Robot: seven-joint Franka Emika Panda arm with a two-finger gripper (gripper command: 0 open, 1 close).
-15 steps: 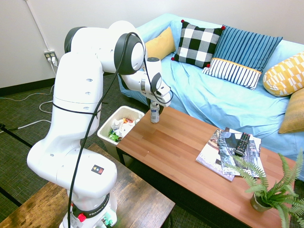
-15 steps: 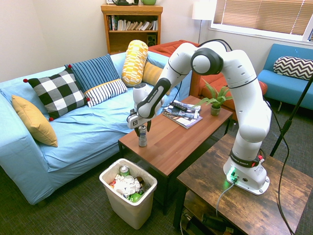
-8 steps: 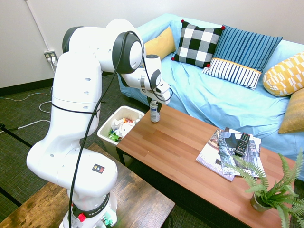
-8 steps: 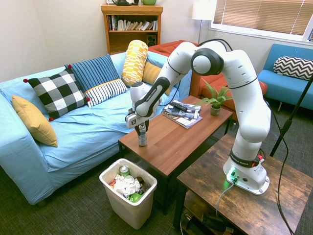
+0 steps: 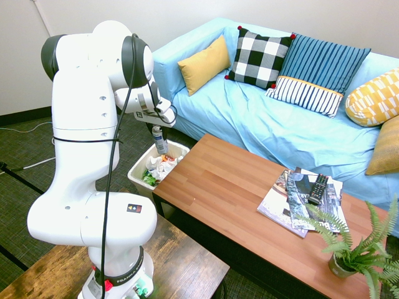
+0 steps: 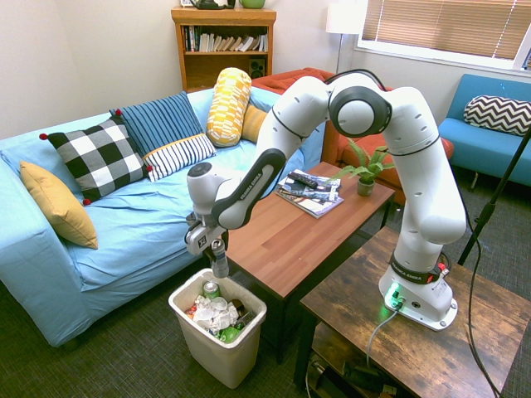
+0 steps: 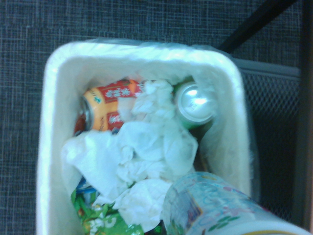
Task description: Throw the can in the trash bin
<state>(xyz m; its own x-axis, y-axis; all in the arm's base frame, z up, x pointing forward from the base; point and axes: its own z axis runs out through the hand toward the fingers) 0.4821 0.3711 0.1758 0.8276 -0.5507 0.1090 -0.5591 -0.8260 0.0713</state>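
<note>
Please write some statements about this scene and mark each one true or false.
1. The gripper holds the can above the trash bin. True.
2. The trash bin contains only paper. False: an orange and red can lies inside too.
3. The remote control lies on the magazines. True.
4. The checkered pillow is on the floor. False: it is on the blue sofa.

I see a sitting room: a blue sofa (image 6: pixel 124 224) with soft pillows (image 6: pixel 98 158), a low wooden table (image 5: pixel 230 187) and a far bookcase (image 6: pixel 224 46).
</note>
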